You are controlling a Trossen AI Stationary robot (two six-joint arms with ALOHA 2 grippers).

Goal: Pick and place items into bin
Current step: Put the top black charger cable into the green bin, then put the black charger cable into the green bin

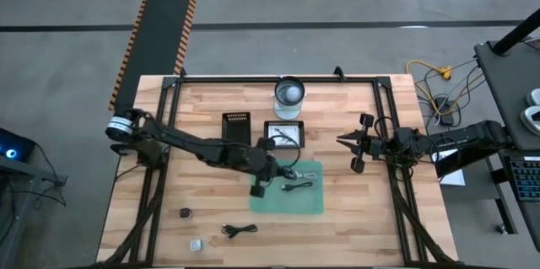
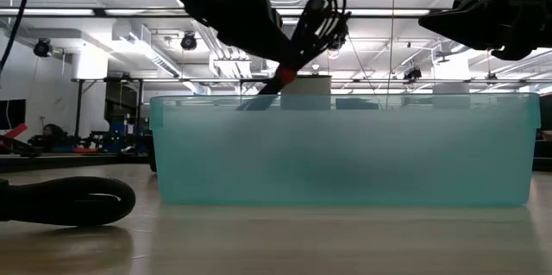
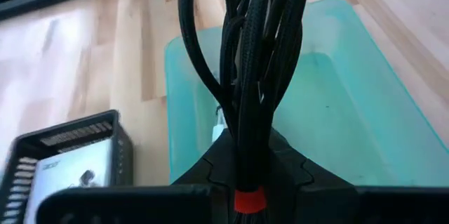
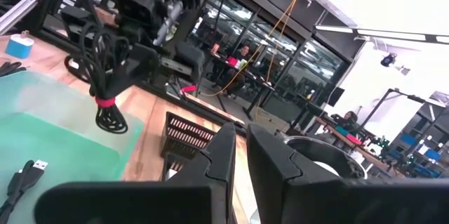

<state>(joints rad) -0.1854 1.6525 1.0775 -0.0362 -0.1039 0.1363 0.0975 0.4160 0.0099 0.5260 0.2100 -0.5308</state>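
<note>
My left gripper [image 1: 281, 170] is over the far left corner of the green see-through bin [image 1: 287, 193], shut on a coiled black cable [image 3: 252, 55] bound by a red tie [image 3: 250, 199]. The low view shows this cable [image 2: 317, 16] above the bin's rim [image 2: 345, 103]. A second black cable [image 1: 297, 186] with a plug lies on the bin's floor and shows in the right wrist view [image 4: 24, 175]. My right gripper [image 1: 342, 141] is shut and empty, in the air to the right of the bin. My left gripper pinches the coiled bundle between its two fingers right by the red tie [image 3: 250, 182]. The coils reach up from the fingers. The bundle is lifted clear, above the bin, with its loops [image 4: 98, 52] above the red tie [image 4: 105, 101].
Behind the bin stand a black slotted tray [image 1: 237, 126], a second tray holding a white card [image 1: 284, 134] and a round clear container [image 1: 288, 94]. Near the front left lie a small black piece [image 1: 185, 212], a whitish piece [image 1: 196, 244] and a black cable [image 1: 239, 230].
</note>
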